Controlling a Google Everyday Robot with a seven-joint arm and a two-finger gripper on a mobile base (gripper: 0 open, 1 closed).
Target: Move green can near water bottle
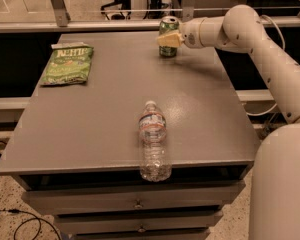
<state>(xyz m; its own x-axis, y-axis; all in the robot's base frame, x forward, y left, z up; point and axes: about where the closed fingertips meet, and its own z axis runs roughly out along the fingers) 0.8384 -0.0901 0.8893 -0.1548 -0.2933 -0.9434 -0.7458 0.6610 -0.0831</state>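
The green can (168, 26) stands upright near the far edge of the grey table (110, 109), right of centre. My gripper (170, 39) reaches in from the right and sits right against the can, its pale yellow tip covering the middle of the can's front. The water bottle (153, 139) lies on its side at the table's near edge, cap pointing away from me, its base sticking out over the edge. The can is far behind the bottle.
A flat green chip bag (68, 64) lies at the far left of the table. My white arm (270, 54) spans the right side. Drawers sit below the table front. A metal rail runs behind the table.
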